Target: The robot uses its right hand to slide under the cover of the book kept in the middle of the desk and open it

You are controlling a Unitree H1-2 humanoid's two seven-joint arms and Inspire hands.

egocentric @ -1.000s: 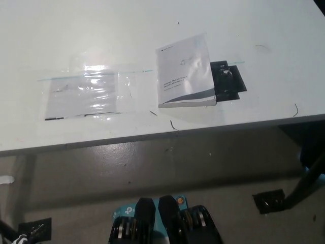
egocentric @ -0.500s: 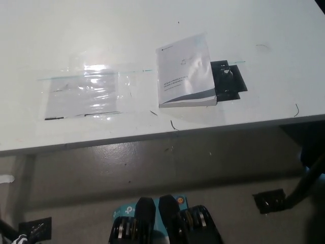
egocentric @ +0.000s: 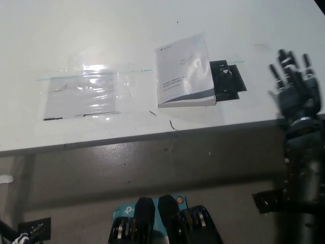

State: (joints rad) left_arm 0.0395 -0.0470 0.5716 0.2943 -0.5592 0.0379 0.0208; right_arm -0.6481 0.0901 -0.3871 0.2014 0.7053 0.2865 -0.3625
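Single head view only, looking steeply down from above onto the near edge of the white table [egocentric: 101,30], floor [egocentric: 152,168] below, at moderate distance; no second view.

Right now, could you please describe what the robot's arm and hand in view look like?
Only the right robot hand shows clearly: black, with slender segmented fingers catching pale highlights. A dark cylindrical forearm continues below a lighter wrist band. The left robot hand barely shows at the bottom-left corner.
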